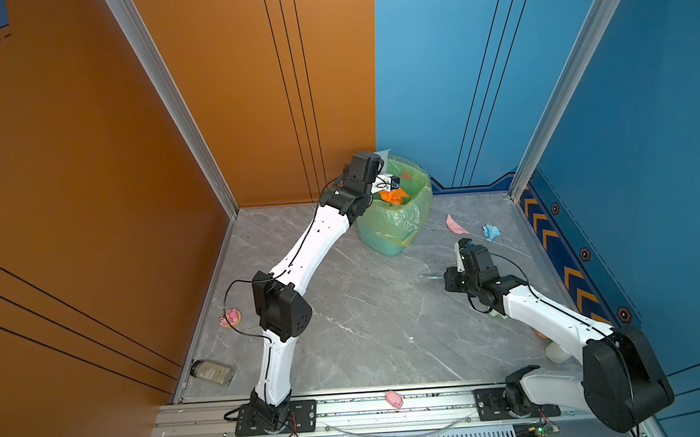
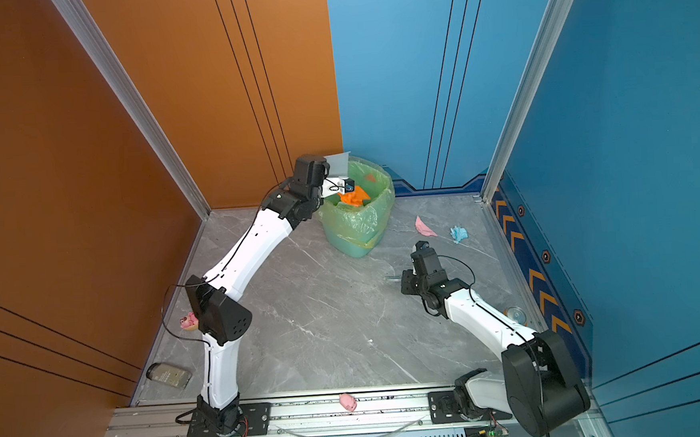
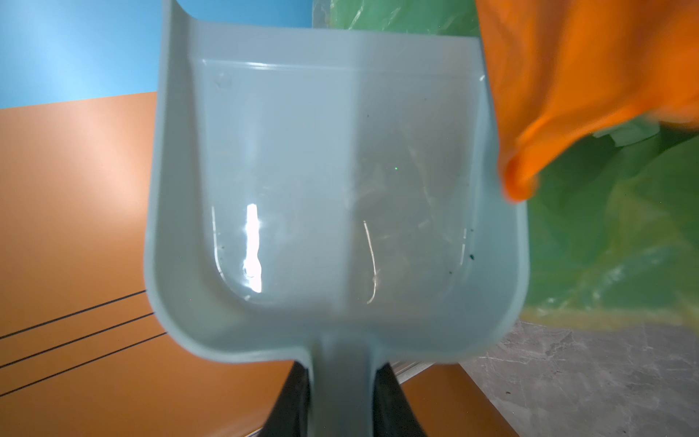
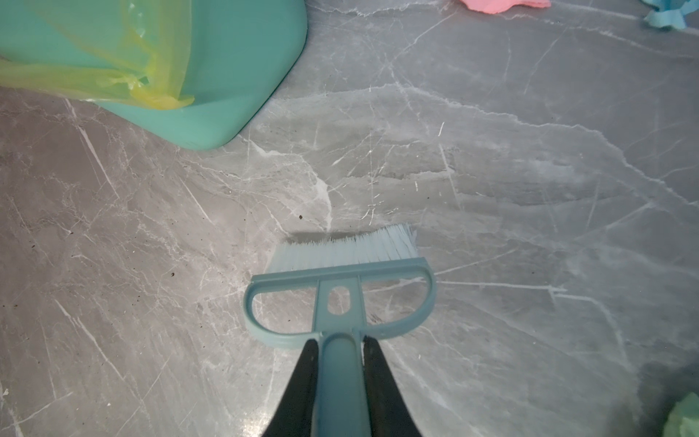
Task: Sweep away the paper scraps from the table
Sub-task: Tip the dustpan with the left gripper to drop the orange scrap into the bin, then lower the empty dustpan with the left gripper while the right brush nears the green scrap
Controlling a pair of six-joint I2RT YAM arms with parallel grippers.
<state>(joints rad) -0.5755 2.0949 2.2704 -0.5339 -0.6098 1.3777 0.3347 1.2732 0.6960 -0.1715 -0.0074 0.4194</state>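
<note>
Paper scraps (image 2: 425, 227) lie in two places: an orange scrap (image 1: 395, 196) sits in the mouth of the bin (image 1: 390, 225), beside the dustpan (image 3: 333, 181) whose handle the left hand (image 3: 342, 378) clamps. A pink scrap (image 1: 456, 225) and a blue scrap (image 1: 490, 232) rest on the tabletop (image 1: 367, 331) near the right hand (image 4: 337, 359), which grips a brush (image 4: 340, 272).

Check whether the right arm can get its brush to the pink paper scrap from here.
Probably yes. The pink paper scrap lies on bare table just beyond the right tool, shut on the brush. Nothing stands between them; the bin sits aside.
</note>
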